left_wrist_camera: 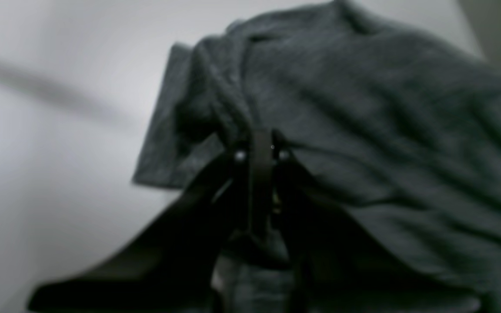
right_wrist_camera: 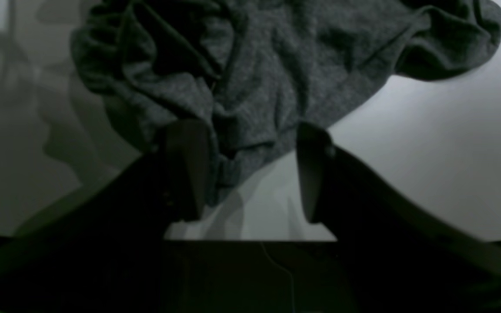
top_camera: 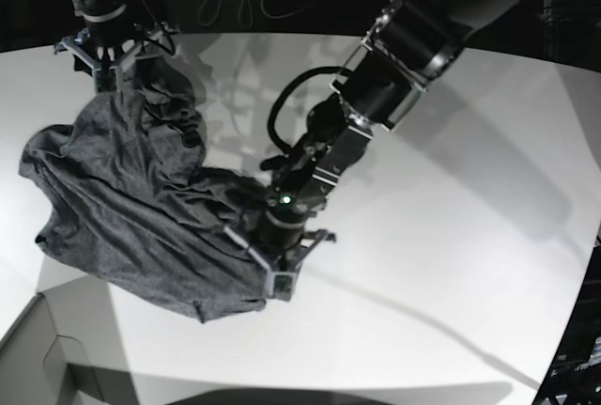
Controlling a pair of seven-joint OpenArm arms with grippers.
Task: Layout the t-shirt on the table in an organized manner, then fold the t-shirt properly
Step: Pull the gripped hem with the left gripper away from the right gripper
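Note:
The dark grey t-shirt point(top_camera: 122, 198) lies crumpled on the left half of the white table point(top_camera: 451, 236). My left gripper point(top_camera: 279, 280) is at the shirt's near right edge. In the left wrist view its fingers point(left_wrist_camera: 260, 150) are pressed together, pinching a fold of the t-shirt point(left_wrist_camera: 363, 108) beside a short sleeve. At the far left, my right gripper point(top_camera: 103, 71) hovers over the shirt's top end. It stands open in the right wrist view point(right_wrist_camera: 249, 143), with the bunched edge of the t-shirt point(right_wrist_camera: 268, 65) lying between its fingertips, ungripped.
A grey box corner point(top_camera: 47, 358) juts in at the near left. The left arm point(top_camera: 394, 57) stretches across the table's middle from the far right. Black cables point(top_camera: 282, 114) hang by it. Bare white tabletop spreads to the right and front.

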